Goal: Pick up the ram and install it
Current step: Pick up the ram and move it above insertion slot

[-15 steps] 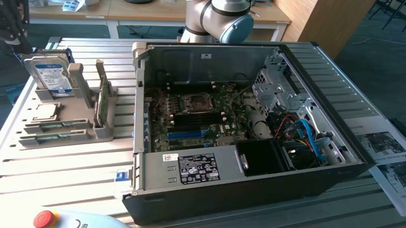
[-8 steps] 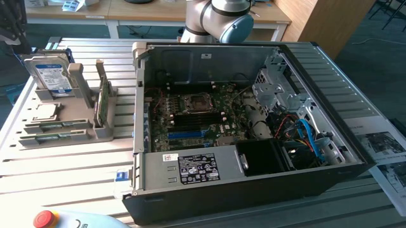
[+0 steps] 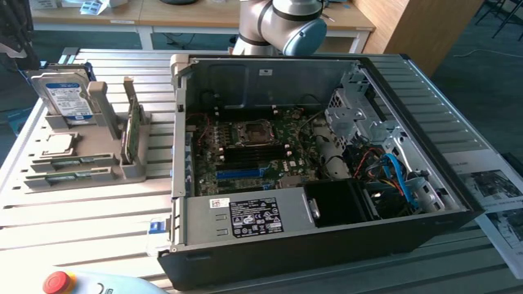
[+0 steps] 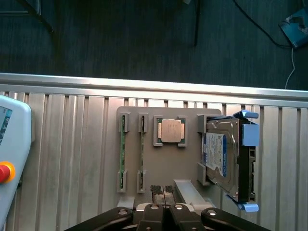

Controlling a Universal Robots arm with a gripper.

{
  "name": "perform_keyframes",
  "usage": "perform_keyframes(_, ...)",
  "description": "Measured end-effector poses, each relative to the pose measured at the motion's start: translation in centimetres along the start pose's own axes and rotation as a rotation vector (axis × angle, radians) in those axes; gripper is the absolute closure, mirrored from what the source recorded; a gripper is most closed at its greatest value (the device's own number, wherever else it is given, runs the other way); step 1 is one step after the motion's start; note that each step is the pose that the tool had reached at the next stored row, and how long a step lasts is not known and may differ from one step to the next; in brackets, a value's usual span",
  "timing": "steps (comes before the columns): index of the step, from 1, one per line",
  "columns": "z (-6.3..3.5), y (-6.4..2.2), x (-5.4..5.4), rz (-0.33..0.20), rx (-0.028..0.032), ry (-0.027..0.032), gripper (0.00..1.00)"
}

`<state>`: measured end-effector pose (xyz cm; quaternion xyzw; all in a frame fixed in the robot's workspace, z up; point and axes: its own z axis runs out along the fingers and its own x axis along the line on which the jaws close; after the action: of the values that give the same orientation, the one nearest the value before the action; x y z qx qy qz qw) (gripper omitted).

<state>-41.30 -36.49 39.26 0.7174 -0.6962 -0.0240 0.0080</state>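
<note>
The jaws are closed together with nothing between them. The ram point(image 4: 122, 154) stands on edge in a slot of the holder point(image 4: 187, 163) on the tabletop point(image 4: 72, 144), just beside a second stick point(image 4: 142, 154).

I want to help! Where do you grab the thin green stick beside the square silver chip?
Pinch the thin green ram stick across its flat faces, midway along, coming from above: it stands on edge, ends clipped in the grey holder.
</note>
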Motion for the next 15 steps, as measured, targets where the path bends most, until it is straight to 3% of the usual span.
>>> perform_keyframes(15,0.03,0.00,0.00,-0.003,0.0000,0.0013,0.90)
